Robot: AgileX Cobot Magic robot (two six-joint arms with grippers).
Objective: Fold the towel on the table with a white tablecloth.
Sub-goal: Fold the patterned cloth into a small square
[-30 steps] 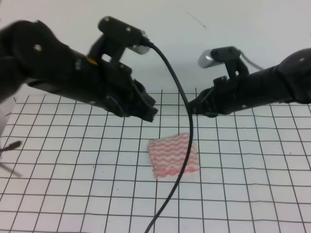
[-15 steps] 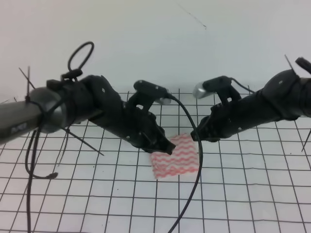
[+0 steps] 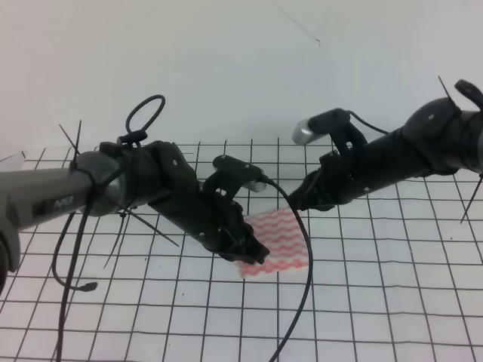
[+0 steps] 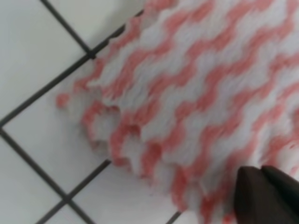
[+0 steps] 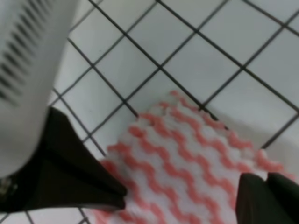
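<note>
Left tool (image 3: 255,254) is down on the towel's (image 3: 281,240) near-left corner, right tool (image 3: 296,200) hovering at its far edge; neither tool's opening can be made out. Towel lies flat on the gridded worktop (image 3: 392,302).

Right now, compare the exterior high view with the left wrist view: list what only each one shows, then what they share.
Only the exterior high view shows both arms, the left pincer at the towel's near-left corner, the right pincer by its far edge, and a black cable across it. Only the left wrist view shows the frayed corner with layered edges, close up. Both show the striped towel on the gridded white tablecloth.
</note>
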